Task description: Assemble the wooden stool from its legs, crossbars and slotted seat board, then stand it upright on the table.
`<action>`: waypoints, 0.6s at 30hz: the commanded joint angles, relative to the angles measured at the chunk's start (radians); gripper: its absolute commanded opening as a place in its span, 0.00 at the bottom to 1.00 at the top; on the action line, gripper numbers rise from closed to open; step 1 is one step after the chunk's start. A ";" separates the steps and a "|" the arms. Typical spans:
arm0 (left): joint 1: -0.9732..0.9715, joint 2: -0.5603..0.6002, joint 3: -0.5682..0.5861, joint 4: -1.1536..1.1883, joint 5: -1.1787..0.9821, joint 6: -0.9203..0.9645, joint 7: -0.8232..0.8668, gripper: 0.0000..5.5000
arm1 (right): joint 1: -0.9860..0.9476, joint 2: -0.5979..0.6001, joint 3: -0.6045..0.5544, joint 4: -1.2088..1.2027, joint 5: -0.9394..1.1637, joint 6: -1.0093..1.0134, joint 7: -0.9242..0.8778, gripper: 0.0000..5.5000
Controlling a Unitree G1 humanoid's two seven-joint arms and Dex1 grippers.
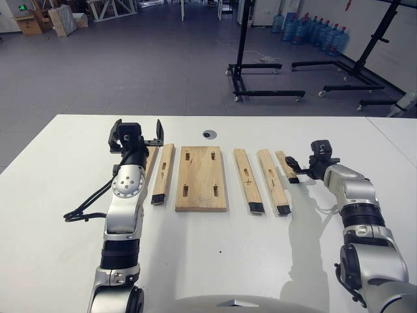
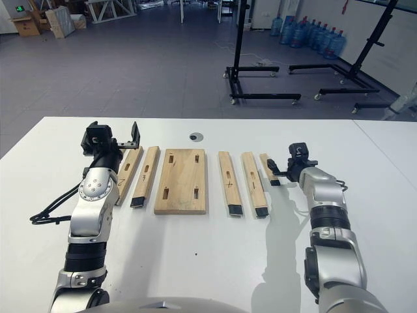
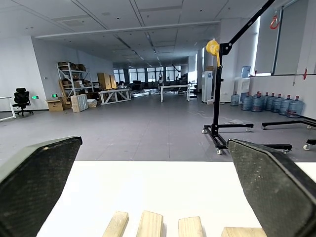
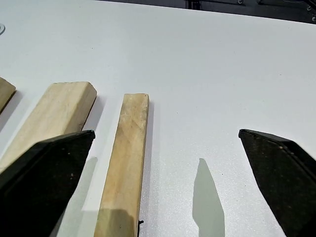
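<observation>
The slotted seat board (image 1: 201, 177) lies flat at mid table. Left of it lies one leg (image 1: 163, 173), and a second leg (image 1: 151, 168) is partly hidden by my left arm. To its right lie two more legs (image 1: 248, 180) (image 1: 272, 180) and a short crossbar (image 1: 287, 166). My left gripper (image 1: 137, 132) hangs open over the far ends of the left legs, holding nothing. My right gripper (image 4: 163, 182) is open just right of the crossbar (image 4: 123, 173), whose near end lies between the spread fingers (image 4: 44, 182), untouched.
A black cable (image 1: 85, 208) loops in the air off the left side of my left arm. A round grommet hole (image 1: 209, 134) sits beyond the seat board. The white table (image 1: 260, 261) has bare surface in front of the parts. Black wheeled stands (image 1: 267, 91) are on the floor behind.
</observation>
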 commanded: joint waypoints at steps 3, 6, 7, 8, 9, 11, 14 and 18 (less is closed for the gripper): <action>-0.007 0.004 -0.007 0.009 0.007 0.009 -0.003 0.98 | 0.015 0.006 0.034 0.068 -0.041 -0.060 0.002 0.98; -0.007 0.002 -0.008 0.010 0.007 0.008 -0.001 0.98 | 0.018 0.009 0.039 0.106 -0.051 -0.078 0.007 0.98; -0.007 0.002 -0.008 0.010 0.007 0.008 -0.001 0.98 | 0.020 0.012 0.043 0.115 -0.054 -0.083 0.011 0.98; -0.006 0.002 -0.007 0.010 0.007 0.008 0.000 0.98 | 0.023 0.016 0.050 0.122 -0.058 -0.087 0.018 0.98; -0.008 0.001 -0.008 0.011 0.007 0.008 0.000 0.98 | 0.027 0.023 0.055 0.124 -0.059 -0.090 0.023 0.98; -0.008 0.000 -0.008 0.012 0.007 0.008 0.001 0.98 | 0.031 0.035 0.059 0.121 -0.056 -0.091 0.029 0.98; -0.008 0.000 -0.009 0.011 0.007 0.008 0.002 0.98 | 0.030 0.044 0.062 0.112 -0.053 -0.083 0.039 0.98; -0.009 -0.001 -0.009 0.012 0.008 0.008 0.003 0.98 | 0.040 0.051 0.055 0.133 -0.048 -0.067 0.037 0.90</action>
